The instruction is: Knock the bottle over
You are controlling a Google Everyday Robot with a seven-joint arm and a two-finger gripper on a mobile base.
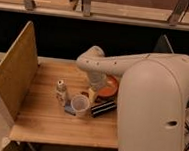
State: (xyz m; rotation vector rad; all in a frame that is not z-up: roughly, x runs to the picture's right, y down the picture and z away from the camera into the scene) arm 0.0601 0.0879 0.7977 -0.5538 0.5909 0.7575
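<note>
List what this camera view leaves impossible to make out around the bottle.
Camera view:
Orange object: partly covered by the arm; identity unclear.
Blue item beside the cup: too small to identify.
Table, right side: hidden by the robot's body.

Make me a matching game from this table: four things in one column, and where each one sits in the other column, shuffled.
Things:
1. bottle
2. cup
3. black cylinder
4. orange dish

Places:
A. partly hidden behind the arm
B. leftmost, standing upright
C. lying on its side, right of the cup
D. between bottle and cylinder

Pairs: 1-B, 2-D, 3-C, 4-A.

The gripper hangs just behind the cup, right of the bottle.
</note>
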